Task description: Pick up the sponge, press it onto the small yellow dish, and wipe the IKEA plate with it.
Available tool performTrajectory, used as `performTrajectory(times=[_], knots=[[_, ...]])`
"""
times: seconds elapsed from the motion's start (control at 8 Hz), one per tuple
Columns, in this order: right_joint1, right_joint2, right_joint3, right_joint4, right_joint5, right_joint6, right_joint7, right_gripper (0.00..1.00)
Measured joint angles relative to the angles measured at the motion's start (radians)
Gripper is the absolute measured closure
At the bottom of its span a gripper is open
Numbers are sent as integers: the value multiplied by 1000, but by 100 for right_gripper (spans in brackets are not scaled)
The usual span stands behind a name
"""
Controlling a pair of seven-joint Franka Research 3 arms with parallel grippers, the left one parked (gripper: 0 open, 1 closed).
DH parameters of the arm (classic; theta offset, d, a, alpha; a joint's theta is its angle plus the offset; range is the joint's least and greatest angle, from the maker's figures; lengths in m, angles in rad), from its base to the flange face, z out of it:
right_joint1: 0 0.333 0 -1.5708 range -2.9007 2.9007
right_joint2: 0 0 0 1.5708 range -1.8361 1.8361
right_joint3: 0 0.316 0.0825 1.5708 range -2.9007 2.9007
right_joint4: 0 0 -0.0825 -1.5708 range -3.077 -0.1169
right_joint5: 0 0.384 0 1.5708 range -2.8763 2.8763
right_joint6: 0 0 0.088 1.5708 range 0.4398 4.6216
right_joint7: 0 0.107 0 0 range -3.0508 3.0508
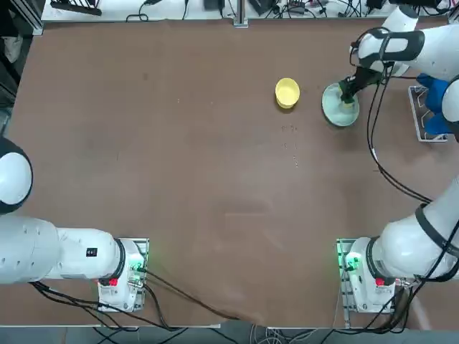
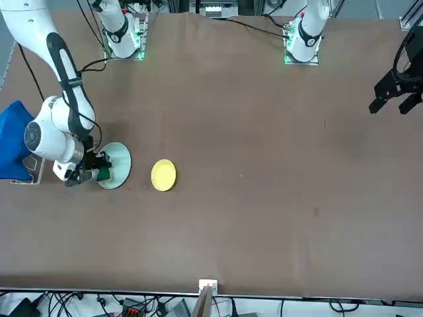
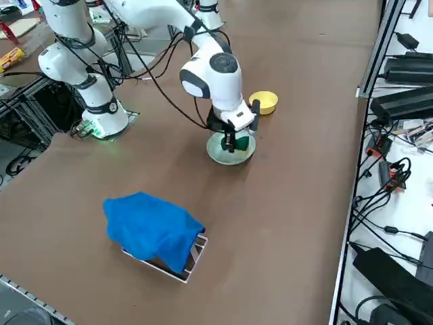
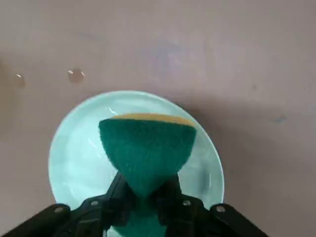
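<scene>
Over at the bench, the right gripper has its jaws nearly together, pinching the sponge so its middle is squeezed narrow over the mint plate, though I can't tell whether it touches the plate, and the jaws hide part of the green side.

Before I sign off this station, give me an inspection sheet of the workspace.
Surface: brown table, a few droplets near the plate
Sponge: pinched, green and yellow, over the plate
IKEA plate: flat on the table, under the sponge
Yellow dish: beside the plate, not touching it
Clutter: blue cloth draped over a wire rack
Right gripper: over the plate, shut on the sponge
Cables: black, along the right arm and table edges
Surroundings: electronics on a white bench beyond the table
</scene>
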Motion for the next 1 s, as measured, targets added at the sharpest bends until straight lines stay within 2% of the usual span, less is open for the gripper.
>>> performTrajectory(times=[0.25,0.5,0.75,1.0], knots=[[10,-5,15,43,0,-40,48,71],[78,-44,26,41,0,-77,210,71],[187,-119,31,-16,0,-95,388,71],[296,-203,33,-132,1,-37,545,71]])
